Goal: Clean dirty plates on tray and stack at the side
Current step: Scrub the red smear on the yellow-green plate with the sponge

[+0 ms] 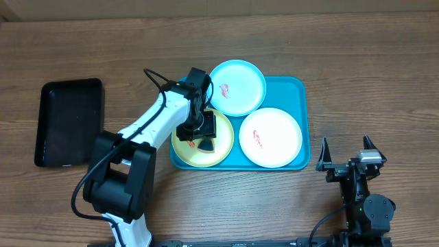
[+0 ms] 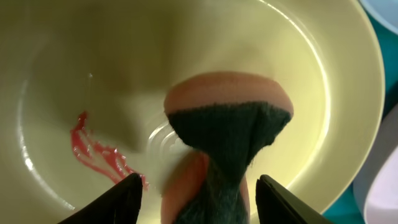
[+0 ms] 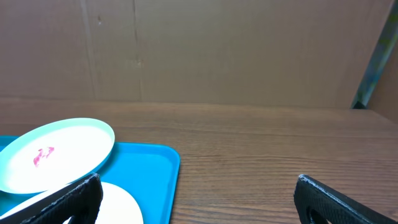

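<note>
Two arms: one white and black, one all black.

The left arm, at the table's near edge, has smooth white links between chunky black joint housings, and a thin black cable loops free beside its wrist. Its left gripper is black, and close up the fingertips are matte black wedges. The right arm, by the near right corner, is black with a small grey block on top and a tiny green spot. The right gripper has two pointed black fingers.
</note>
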